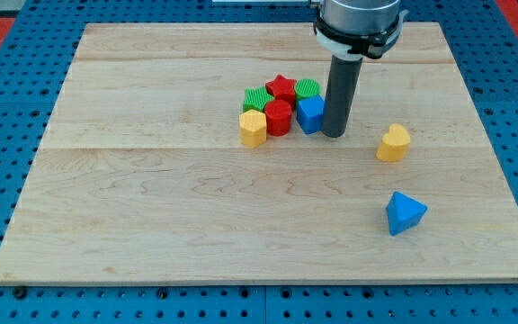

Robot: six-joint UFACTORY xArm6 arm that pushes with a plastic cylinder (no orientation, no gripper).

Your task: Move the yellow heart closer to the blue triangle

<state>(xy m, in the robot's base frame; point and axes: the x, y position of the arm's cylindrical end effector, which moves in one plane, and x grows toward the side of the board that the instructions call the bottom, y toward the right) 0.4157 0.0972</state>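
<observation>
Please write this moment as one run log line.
my tip: beside blue cube | yellow heart: untouched | blue triangle: below heart

Light is bright and even across the pale wooden bench (pixel 196 234), seemingly from overhead, with no strong glare. Shadows are short and soft: a faint one lies under the blue triangle (pixel 406 213), another beside the yellow heart (pixel 393 142). Focus is sharp throughout, and the bench edges look straight, without obvious distortion.

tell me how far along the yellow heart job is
Done: nothing visible yet; the yellow heart sits apart from the blue triangle, above it in the view. In hand: my tip stands beside the blue cube, left of the heart, not touching it. Left: the whole push.
</observation>
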